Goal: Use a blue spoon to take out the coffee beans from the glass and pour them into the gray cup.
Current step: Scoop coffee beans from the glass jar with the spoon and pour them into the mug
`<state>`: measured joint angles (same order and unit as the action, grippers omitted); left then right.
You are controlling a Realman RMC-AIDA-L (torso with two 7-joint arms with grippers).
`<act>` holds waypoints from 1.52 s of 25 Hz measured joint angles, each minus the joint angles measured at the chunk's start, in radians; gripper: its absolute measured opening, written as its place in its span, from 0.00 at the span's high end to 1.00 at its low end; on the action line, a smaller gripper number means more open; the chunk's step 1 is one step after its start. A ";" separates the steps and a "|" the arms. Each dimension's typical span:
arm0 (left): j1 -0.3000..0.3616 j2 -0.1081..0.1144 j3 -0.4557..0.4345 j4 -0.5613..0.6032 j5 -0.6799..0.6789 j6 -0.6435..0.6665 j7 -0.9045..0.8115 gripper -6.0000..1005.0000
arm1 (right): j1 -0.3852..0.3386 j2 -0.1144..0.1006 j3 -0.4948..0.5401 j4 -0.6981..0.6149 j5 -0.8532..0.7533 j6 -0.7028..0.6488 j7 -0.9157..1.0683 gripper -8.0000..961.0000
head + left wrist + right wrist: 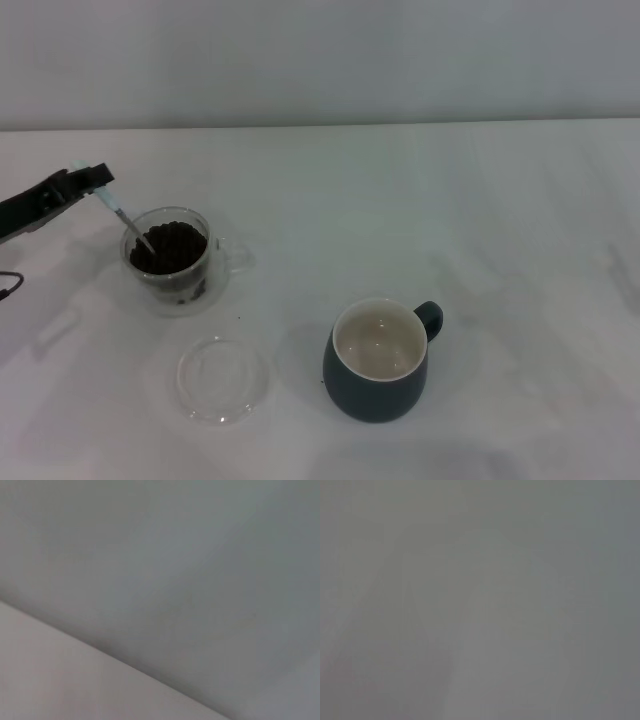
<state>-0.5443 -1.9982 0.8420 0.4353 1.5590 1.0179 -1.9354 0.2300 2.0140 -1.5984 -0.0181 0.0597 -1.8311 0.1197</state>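
Stretching wide beneath a pale grey wall, the white matte worktop [420,200] fills the head view. Near its left edge, the left tool [88,180] reaches in, dark and slim, closed on the pale handle of the blue spoon [122,218]. The spoon slants down so that its shiny metal neck enters the glass [172,262], a small clear double-walled cup with a side handle pointing toward the worktop's middle. Coffee beans [170,246], dark and oval, lie heaped inside the glass, with the spoon's bowl sunk among them. Just nearer the front edge lies a flat round clear dish [222,378], apart from the glass. Toward the middle of the front edge stands the gray cup [378,362], a rounded dark blue-gray mug, smooth and glossy, with a cream inside and a loop handle turned to the right and back.

From the left wrist, only a grey wall meeting a pale surface along a slanting line shows.

From the right wrist, only a plain grey field appears; the right tool shows in no view.
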 joint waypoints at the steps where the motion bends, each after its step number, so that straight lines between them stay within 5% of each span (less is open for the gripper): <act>1: 0.008 0.000 0.000 0.000 -0.012 0.004 -0.010 0.87 | 0.000 0.000 0.000 -0.002 0.000 0.003 0.000 0.39; 19: 0.086 0.001 0.000 -0.037 -0.245 0.060 -0.060 0.87 | 0.006 -0.002 0.005 -0.032 0.000 0.044 -0.008 0.39; 38: 0.046 -0.002 0.007 -0.031 -0.263 0.154 -0.025 0.87 | 0.039 -0.006 0.008 -0.047 0.009 0.045 -0.009 0.39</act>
<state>-0.4986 -2.0003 0.8486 0.4042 1.2961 1.1720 -1.9605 0.2695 2.0078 -1.5907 -0.0651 0.0690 -1.7859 0.1104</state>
